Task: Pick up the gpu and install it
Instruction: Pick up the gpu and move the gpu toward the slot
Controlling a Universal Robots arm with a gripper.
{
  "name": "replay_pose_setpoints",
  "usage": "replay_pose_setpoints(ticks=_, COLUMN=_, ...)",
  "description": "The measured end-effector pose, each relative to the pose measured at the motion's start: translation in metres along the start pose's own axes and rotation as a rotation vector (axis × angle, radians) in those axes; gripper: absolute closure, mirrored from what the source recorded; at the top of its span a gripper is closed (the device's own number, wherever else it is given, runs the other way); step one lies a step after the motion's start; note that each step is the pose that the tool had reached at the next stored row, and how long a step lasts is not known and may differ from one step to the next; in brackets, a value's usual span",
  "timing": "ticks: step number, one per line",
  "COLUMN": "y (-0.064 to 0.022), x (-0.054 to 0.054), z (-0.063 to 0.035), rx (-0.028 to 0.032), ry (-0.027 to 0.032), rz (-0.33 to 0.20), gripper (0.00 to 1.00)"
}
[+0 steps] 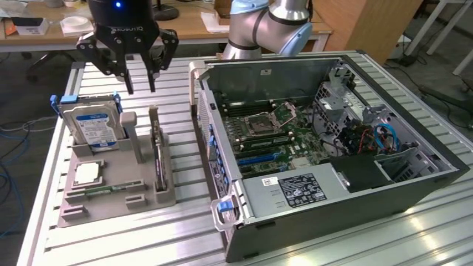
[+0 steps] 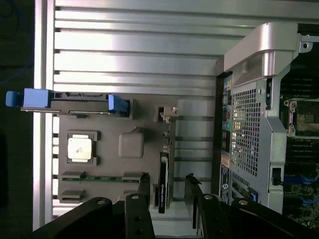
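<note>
The black gripper (image 1: 142, 84) hangs above the table (image 1: 181, 100) near its far corner on the exterior view's left. Its two fingers (image 1: 130, 77) point straight down, parted with a clear gap between them, gripping nothing. The arm (image 1: 260, 25), silver with pale blue joints, rises behind the table's far edge.

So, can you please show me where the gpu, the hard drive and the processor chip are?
gpu (image 1: 157, 158), exterior view, on its thin upper edge.
hard drive (image 1: 94, 128), exterior view, on its blue-white label.
processor chip (image 1: 87, 173), exterior view, on its silver top.
</note>
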State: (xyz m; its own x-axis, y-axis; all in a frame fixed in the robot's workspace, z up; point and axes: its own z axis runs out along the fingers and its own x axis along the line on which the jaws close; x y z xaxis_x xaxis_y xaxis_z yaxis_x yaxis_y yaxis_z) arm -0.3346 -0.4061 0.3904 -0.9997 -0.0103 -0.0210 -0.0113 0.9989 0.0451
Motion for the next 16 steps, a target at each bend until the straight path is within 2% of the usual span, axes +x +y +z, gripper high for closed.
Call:
replay_pose_setpoints(ticks=6, y=-0.0159, x=0.0, z=0.0013, rx=0.0001, ry=0.0011, rz=-0.002, gripper=0.58)
replay_pose_setpoints(ticks=16, y=-0.0192, x=0.0, z=0.007, rx=0.0016, ry=0.0009, rz=-0.003, gripper=0.58)
